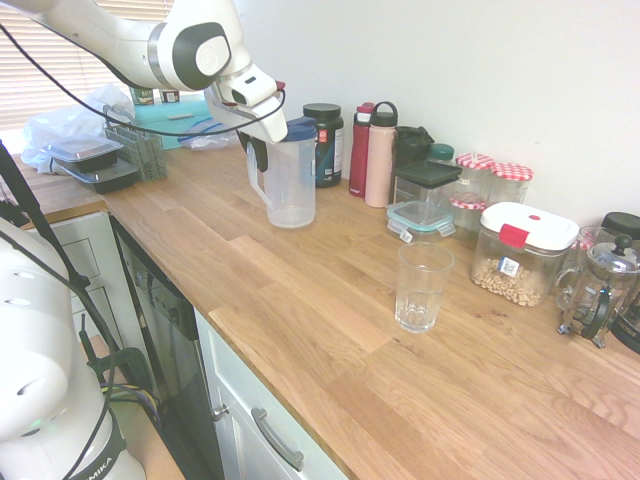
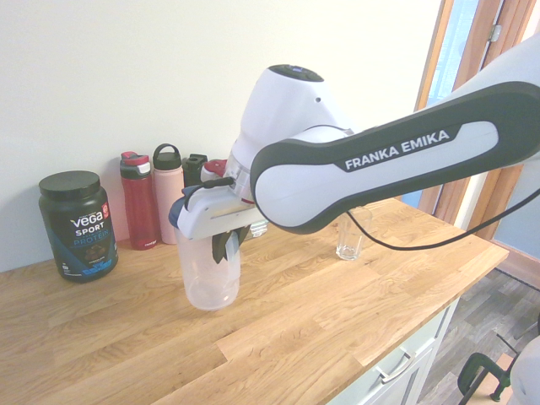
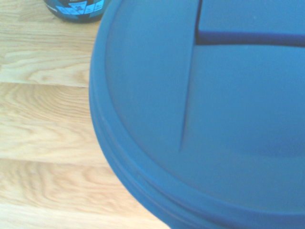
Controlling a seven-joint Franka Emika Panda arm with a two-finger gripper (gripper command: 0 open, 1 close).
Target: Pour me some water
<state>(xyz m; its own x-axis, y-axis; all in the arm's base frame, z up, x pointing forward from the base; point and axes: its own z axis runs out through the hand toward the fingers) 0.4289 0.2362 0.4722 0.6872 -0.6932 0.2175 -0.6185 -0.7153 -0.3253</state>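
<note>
Gripper [image 1: 262, 152] fingers are clamped together on the handle of the clear plastic pitcher [image 1: 289, 180], seen at the handle side in the first exterior view and against the pitcher's front in the second.

Largest in the scene is the wooden countertop [image 1: 330, 330], pale oak planks running along a white wall. The pitcher is held upright just above it, toward the back, just in front of a black protein tub [image 1: 326, 143] with a dark lid. Its body is see-through and slightly tapered, with a loop handle down one side and a blue lid [image 3: 205, 119] on top. In the wrist view that lid fills most of the picture: a round, matte blue disc with a raised rim and a flap outlined by a seam. How much water is inside I cannot tell; the walls look clear through most of their height.

Smaller is the empty drinking glass [image 1: 421, 287], faceted and transparent, standing upright on the counter well apart from the pitcher, nearer the front edge and close to a white-lidded food container [image 1: 521, 253].
</note>
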